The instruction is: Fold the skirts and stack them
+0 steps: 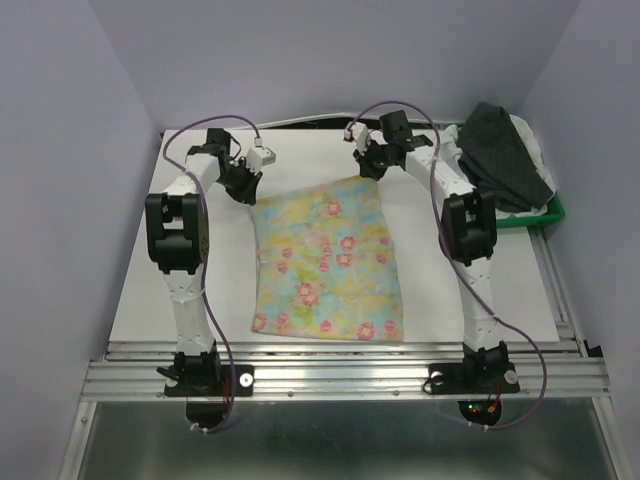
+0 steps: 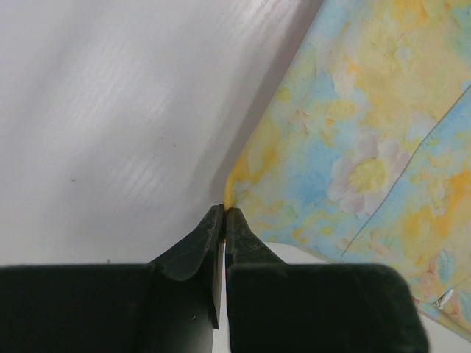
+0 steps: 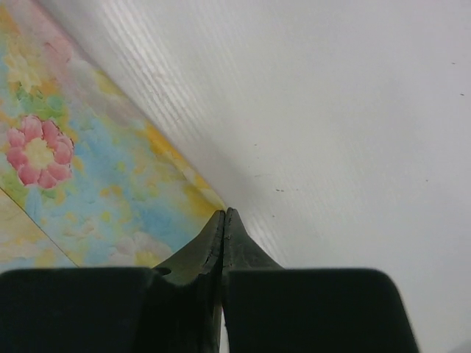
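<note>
Lilac walls enclose a white surface [image 1: 150, 290] on which the floral skirt [image 1: 325, 260] lies spread flat at centre, its long axis running from the arm bases toward the far wall, slightly skewed. The left claw [image 1: 250, 197] sits at the skirt's far-left corner and the right claw [image 1: 366, 172] at its far-right corner. Each arm is nearest its own corner, and the cloth extends from both claws back toward the bases. Your coming fold probably turns on this relation: the far edge drawn over toward the near hem.

From above you cannot judge either grip. The left wrist view shows the left claw [image 2: 224, 210] closed on a pinched yellow fold of the corner. The right wrist view shows the right claw [image 3: 223, 212] fully closed with its tips at the skirt's edge; whether cloth is caught between them is unclear.

Only the overhead view shows the charcoal skirt [image 1: 505, 160] and white skirt [image 1: 532, 132], heaped in the green tray [image 1: 555, 212] at far right, not yet folded.
</note>
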Tool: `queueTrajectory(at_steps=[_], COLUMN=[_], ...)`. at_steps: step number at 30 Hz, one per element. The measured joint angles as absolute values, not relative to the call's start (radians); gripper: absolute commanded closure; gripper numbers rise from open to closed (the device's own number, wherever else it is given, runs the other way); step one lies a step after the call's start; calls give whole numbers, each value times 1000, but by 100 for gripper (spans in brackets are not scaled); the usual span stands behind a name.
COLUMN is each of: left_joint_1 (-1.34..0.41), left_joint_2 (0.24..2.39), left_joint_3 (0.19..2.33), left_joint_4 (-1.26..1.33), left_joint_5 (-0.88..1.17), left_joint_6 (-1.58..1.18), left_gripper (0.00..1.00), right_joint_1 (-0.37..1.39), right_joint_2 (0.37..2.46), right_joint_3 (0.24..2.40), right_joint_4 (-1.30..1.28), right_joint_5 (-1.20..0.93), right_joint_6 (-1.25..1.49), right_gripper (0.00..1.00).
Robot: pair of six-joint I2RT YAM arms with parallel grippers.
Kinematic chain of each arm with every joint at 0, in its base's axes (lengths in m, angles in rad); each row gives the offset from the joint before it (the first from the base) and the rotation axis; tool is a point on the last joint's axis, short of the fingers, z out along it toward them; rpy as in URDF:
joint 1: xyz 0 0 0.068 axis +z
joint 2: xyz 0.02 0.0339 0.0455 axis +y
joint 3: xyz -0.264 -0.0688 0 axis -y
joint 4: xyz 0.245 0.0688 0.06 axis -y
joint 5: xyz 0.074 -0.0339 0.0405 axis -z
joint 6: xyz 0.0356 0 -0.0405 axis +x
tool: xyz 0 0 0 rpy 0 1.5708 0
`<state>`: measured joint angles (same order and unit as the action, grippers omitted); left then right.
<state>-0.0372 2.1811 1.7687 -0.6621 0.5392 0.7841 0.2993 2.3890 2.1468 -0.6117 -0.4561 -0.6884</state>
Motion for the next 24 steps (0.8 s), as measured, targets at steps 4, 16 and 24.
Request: queueTrajectory(at_steps=[4,16,24], left_joint_1=[-37,-37,-40], left_joint_2=[2124,1861,1637], left_joint_3=[1775,1748,1385], left_joint_4=[-619,-553,-558], left_joint_5=[541,542,577], left_joint_6=[752,746,849], left_gripper=[100,100,100], right_joint_1=[295,278,283], right_joint_2=[2389,2206,1897], right_joint_3=[2207,2104,1770], right_joint_4=[-588,-486,-503], right_joint_5=[-422,-403,-510], right_joint_6=[-659,-632,-633], right_gripper=[99,99,99])
